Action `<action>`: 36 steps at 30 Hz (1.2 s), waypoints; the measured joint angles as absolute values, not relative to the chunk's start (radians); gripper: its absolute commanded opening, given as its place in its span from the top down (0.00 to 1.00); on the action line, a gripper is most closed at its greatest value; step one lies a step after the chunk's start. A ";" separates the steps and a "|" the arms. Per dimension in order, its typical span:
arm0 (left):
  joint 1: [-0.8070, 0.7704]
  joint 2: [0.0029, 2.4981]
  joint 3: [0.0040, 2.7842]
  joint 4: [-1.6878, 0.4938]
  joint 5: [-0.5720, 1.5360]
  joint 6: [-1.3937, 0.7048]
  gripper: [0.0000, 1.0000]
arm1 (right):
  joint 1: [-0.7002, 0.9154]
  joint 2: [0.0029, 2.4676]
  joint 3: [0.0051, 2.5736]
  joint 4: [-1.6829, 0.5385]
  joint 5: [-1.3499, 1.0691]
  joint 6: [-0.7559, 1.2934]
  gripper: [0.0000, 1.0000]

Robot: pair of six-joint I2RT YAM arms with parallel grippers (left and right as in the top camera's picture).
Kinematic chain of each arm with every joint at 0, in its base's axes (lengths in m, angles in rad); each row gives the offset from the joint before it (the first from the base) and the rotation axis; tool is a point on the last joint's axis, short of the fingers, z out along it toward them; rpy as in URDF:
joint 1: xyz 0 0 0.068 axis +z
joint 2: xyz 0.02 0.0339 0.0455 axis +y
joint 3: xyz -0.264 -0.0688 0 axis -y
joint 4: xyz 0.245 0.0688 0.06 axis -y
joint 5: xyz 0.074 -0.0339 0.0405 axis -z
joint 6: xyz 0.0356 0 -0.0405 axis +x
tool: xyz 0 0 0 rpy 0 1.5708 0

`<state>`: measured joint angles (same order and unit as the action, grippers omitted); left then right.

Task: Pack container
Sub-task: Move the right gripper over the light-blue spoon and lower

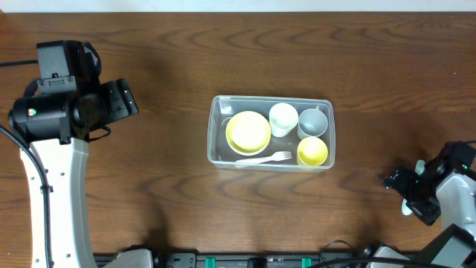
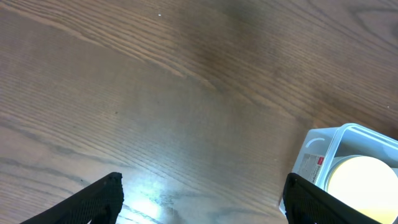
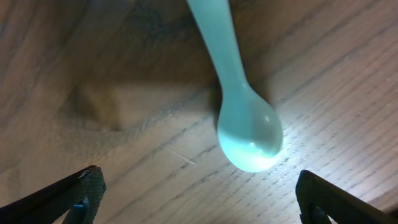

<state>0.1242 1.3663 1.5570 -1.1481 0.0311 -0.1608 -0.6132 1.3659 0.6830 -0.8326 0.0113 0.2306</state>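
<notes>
The clear plastic container (image 1: 217, 134) stands at the table's middle. It holds a yellow bowl (image 1: 248, 130), a white cup (image 1: 282, 119), a grey cup (image 1: 312, 121), a small yellow cup (image 1: 312, 152) and a white fork (image 1: 268, 158). My left gripper (image 1: 123, 100) is open and empty, well left of the container; its wrist view (image 2: 202, 186) shows the container's corner (image 2: 323, 146) at the right. My right gripper (image 1: 405, 190) is open at the near right. Its wrist view (image 3: 199, 186) shows a pale mint spoon (image 3: 245, 124) lying on the table just ahead of the fingers, untouched.
The wooden table (image 1: 149, 186) stretches round the container. The left arm's white link (image 1: 56, 193) runs down the left side. The right arm's base (image 1: 454, 201) sits at the lower right corner.
</notes>
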 measured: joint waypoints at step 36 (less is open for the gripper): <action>0.124 1.366 1.557 -1.146 0.031 -0.161 0.18 | -0.618 1.510 0.686 -0.707 0.036 0.218 0.11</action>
